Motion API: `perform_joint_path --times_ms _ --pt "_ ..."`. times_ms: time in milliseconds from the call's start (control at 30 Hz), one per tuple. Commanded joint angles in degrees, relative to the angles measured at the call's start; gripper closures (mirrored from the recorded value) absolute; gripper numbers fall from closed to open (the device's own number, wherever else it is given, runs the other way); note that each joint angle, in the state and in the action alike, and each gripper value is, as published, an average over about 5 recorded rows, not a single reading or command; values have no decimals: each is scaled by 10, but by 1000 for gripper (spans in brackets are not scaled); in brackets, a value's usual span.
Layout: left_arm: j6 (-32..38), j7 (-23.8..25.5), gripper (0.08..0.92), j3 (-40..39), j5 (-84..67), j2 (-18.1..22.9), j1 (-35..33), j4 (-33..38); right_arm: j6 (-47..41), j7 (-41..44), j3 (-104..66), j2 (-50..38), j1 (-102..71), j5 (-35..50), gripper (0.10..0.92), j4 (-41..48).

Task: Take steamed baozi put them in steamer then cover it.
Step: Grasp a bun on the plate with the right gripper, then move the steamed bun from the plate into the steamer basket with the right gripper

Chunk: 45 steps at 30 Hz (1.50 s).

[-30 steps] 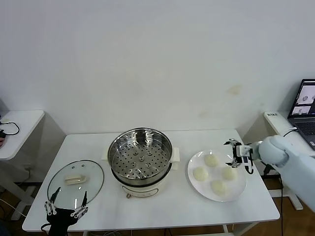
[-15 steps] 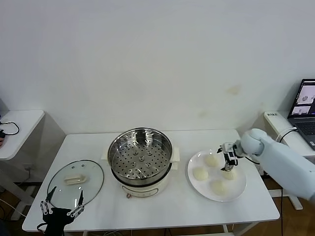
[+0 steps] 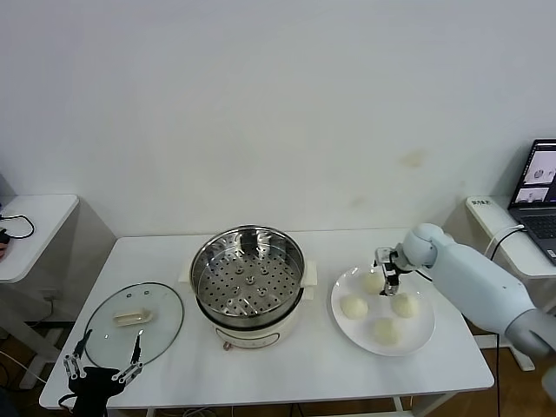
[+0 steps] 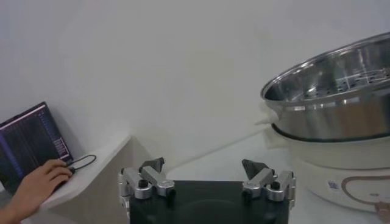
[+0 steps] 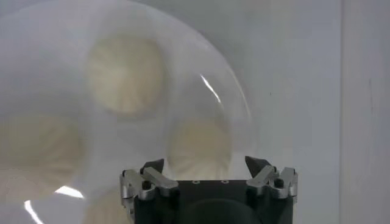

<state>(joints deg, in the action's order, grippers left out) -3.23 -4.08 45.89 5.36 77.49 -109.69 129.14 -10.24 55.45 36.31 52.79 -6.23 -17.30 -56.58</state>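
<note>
Cover [image 3: 134, 318] left of steamer [image 3: 248, 282]; baozi [image 3: 354, 307] on plate [image 3: 423, 337] right.

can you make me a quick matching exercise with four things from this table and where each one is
Things:
1. baozi
2. cover
3. steamer
4. right gripper

Places or states:
A. flat on the table at the robot's left
B. mid-table, tray bare
C. on the white plate
D. over the plate's far edge, jaws open

Pairs: 1-C, 2-A, 3-B, 4-D
</note>
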Motion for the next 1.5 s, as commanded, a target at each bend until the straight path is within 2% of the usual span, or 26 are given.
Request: perform_joint_path --times_ms 33,167,300,600,867,1167,1500 --pt "0 0 177 1 1 0 0 0 -1 -3 8 18 7 -7 260 24" --pt "1 0 177 -1 1 0 0 0 -2 -3 8 15 7 -7 348 20" --pt "1 0 177 -1 1 1 0 1 -4 5 11 7 9 -1 390 7" --pt "1 -1 177 0 1 0 -2 4 -15 44 57 -53 67 74 406 -87" --pt "1 -1 177 -4 1 -5 2 4 -34 57 152 -91 238 195 405 -161" --pt "0 0 177 -15 0 -13 13 0 -43 50 258 -5 410 282 398 -157" --pt "-1 0 177 -4 -7 -19 26 -12 -15 13 301 150 414 307 397 -157"
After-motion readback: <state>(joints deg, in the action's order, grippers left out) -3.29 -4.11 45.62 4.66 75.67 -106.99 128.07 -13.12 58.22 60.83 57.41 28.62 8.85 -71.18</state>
